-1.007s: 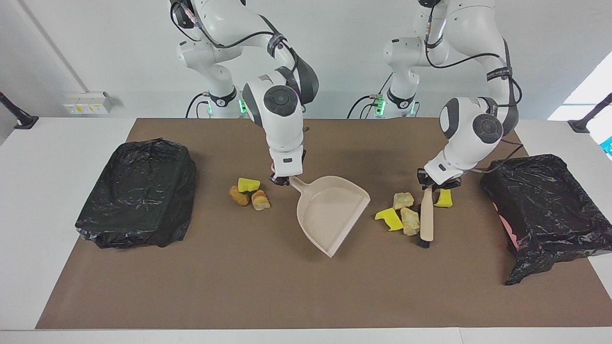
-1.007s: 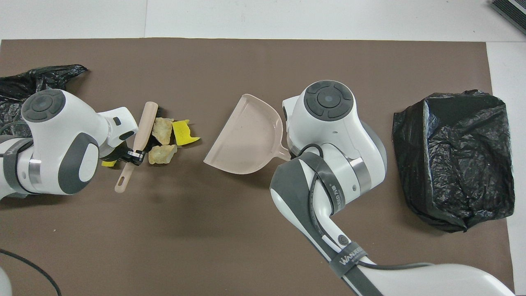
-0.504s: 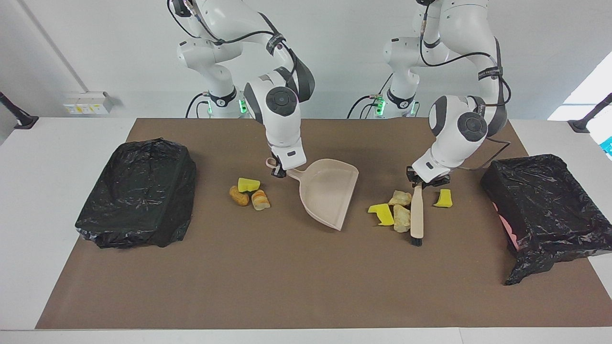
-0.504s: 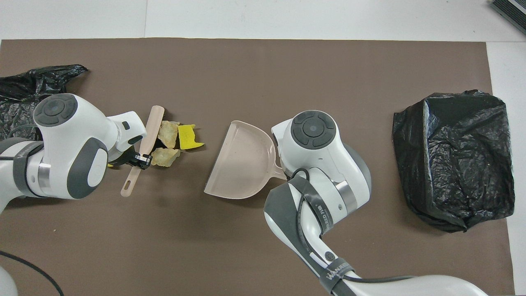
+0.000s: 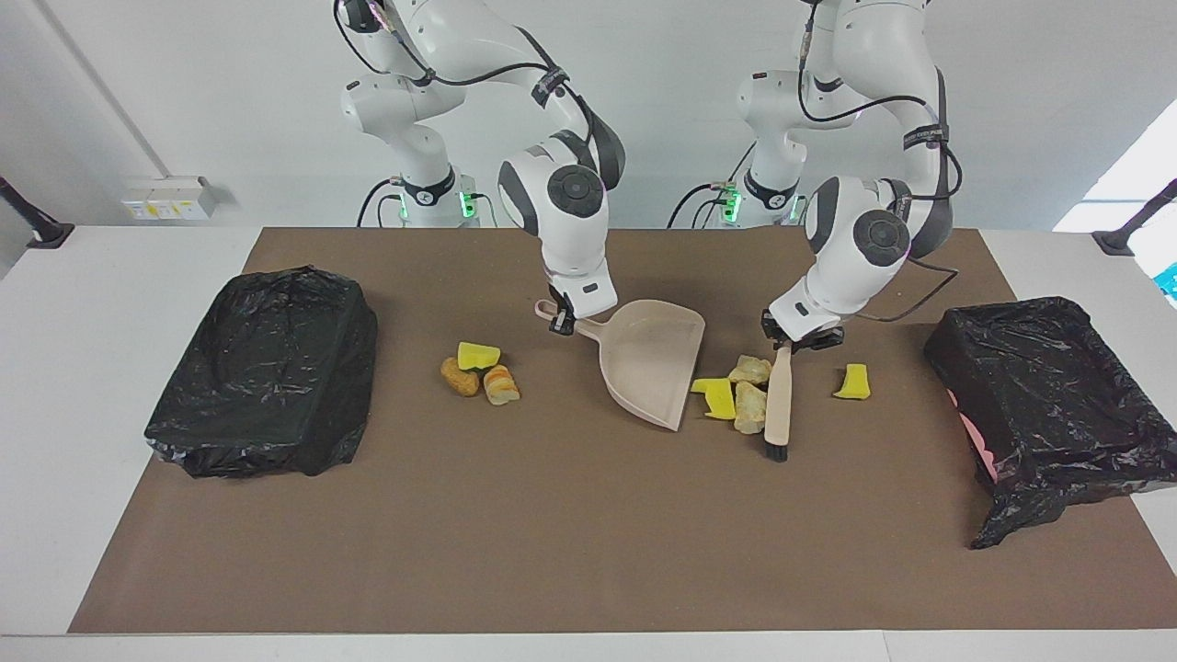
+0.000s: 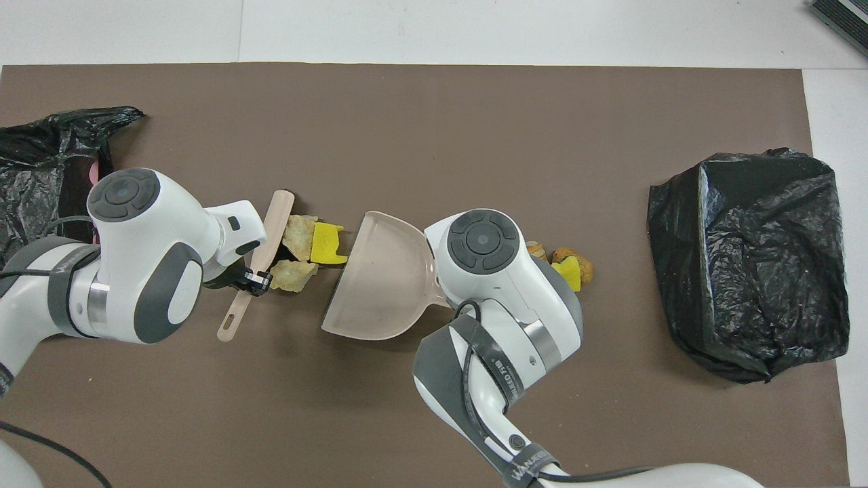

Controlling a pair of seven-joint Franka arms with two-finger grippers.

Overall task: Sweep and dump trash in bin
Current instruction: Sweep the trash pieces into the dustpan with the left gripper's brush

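Since the earlier frames both arms have closed in on each other: the beige plastic dustpan (image 5: pixel 655 363) has travelled toward the left arm's end of the table, and the beige wooden-handled hand brush (image 5: pixel 778 405) has pushed its cluster of trash up to the pan's open lip.

Facing view: right gripper (image 5: pixel 561 324) clenched on the dustpan handle; pan mouth faces the brush. Left gripper (image 5: pixel 796 336) clamped on the brush handle, bristles down on the brown mat (image 5: pixel 552 533). A yellow sponge piece (image 5: pixel 715 397) and two beige foam lumps (image 5: pixel 750 393) lie between brush and pan lip, the sponge touching or just beside the lip. One yellow sponge chunk (image 5: pixel 852 382) lies on the brush's bin-ward flank, missed. Three more pieces (image 5: pixel 480 370) sit near the pan handle, toward the right arm's end. Black-bagged bins (image 5: pixel 1048 386) at both ends.

Overhead view: brush (image 6: pixel 261 254) long axis runs roughly parallel to the pan lip (image 6: pixel 342 271); trash (image 6: pixel 308 244) is sandwiched between. Judgement: a short sideways brush stroke toward the pan would load it.
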